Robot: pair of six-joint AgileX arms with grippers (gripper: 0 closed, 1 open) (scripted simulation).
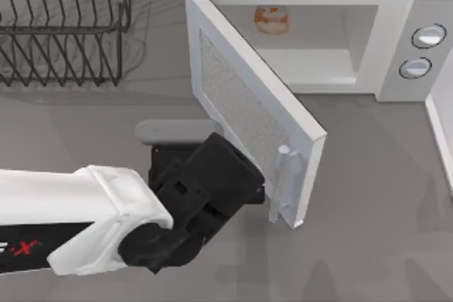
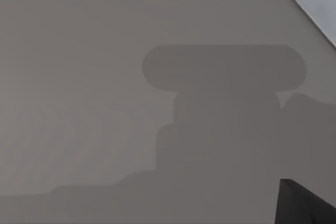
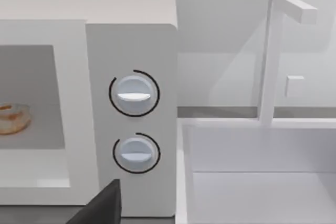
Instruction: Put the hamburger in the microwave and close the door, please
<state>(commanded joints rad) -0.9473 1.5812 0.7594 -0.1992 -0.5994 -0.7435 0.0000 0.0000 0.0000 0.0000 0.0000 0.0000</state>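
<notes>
White and boxy, the microwave (image 1: 396, 40) already holds the small tan hamburger (image 1: 271, 20) deep in its pale cavity. Its flat door (image 1: 248, 107) with a speckled grey window stands ajar, the left gripper (image 1: 263, 192) just behind the cylindrical bar handle (image 1: 285, 182), seemingly to push it shut; I cannot tell how its jaws stand.

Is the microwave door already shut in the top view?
No: the door stands swung out from the microwave, leaving the cavity open with the hamburger inside, and the left gripper at its handle edge.
</notes>
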